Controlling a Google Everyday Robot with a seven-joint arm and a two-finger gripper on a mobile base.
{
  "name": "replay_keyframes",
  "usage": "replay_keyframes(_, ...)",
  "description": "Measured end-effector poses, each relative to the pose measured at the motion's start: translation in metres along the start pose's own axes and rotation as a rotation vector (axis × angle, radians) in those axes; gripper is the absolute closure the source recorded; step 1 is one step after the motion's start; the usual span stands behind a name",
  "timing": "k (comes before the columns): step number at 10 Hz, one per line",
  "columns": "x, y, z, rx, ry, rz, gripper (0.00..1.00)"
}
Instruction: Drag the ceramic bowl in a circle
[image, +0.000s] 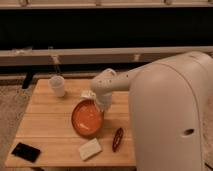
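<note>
The ceramic bowl (87, 118) is wide, shallow, glossy orange inside with a darker rim. It is held tilted above the desk (47, 131). The jaws of the gripper (102, 104) stand at its far right rim.

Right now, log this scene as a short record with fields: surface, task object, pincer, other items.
surface: wooden table
task object: ceramic bowl, orange inside, near the table's middle
pincer: pincer at the bowl's upper right rim, reaching down from the white arm; shut on the rim
other items: white cup at back left; black phone at front left corner; pale sponge in front of the bowl; dark reddish object to the sponge's right
</note>
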Motion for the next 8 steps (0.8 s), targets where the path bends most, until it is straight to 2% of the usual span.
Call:
replay_keyframes(2,0.013,0.003,-0.003,0.012,0.008,-0.017,0.9)
replay_keyframes(4,0.02,0.026,-0.005,0.014,0.007,-0.038,0.9)
replay_keyframes(8,0.004,0.058,-0.006,0.032,0.014,-0.109,0.9)
